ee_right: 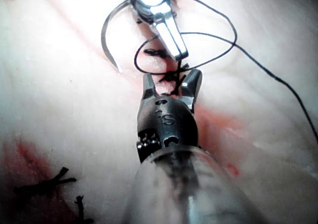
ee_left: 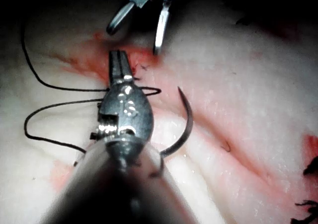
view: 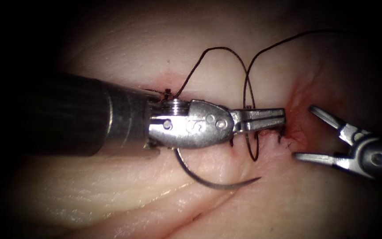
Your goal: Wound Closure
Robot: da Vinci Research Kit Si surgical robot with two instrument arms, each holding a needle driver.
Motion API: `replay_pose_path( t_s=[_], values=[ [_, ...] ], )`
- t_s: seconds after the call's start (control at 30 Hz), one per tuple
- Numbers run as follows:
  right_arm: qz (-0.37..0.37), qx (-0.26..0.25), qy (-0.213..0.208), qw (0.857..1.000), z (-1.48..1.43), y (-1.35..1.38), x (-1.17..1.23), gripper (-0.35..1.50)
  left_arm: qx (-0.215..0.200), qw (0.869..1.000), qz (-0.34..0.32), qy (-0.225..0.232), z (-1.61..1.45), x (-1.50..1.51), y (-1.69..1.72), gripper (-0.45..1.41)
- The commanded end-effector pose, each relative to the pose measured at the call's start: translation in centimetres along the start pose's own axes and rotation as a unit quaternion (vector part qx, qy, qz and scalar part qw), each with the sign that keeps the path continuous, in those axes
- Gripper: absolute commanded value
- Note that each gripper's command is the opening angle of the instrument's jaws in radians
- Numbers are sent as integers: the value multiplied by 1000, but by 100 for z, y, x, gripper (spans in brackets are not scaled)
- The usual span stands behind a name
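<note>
Left tool (view: 281,118) closed; right tool (view: 303,132) spread wide.

A stamped "S" on the left pincer (view: 283,117); similar mark on the right pincer (ee_right: 171,85).

Tissue (view: 111,199) pale cream-pink with faint streaks, red fluid (view: 299,117) staining the cut (view: 270,135) at its right end, thread (view: 248,84) dark maroon-black, needle (view: 213,181) dark grey steel, left tool (view: 261,119) shiny silver on a black shaft, right tool (view: 315,135) silver too.
</note>
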Motion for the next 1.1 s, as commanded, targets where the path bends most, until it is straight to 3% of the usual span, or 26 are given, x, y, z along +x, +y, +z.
replay_pose_path(
  t_s=[0.03, 0.33, 0.6, 1.03, 1.1],
  values=[
    [16, -1, -5, 1000, 14, -1, -1, 84, -2, 1000, -9, 5, 5, -4, -2, -45],
    [47, 1, -37, 998, 45, -7, -14, 84, -9, 999, -48, 19, 4, -4, -1, -45],
    [49, -3, -47, 998, 64, -6, -11, 84, -15, 998, -53, 22, 6, -2, 4, -45],
    [-4, -12, -50, 999, 85, -5, -5, 79, -23, 998, -57, 26, 11, 9, 17, -45],
    [-9, -13, -40, 999, 86, -6, -3, 57, -23, 998, -57, 27, 12, 9, 17, -45]
  ],
)
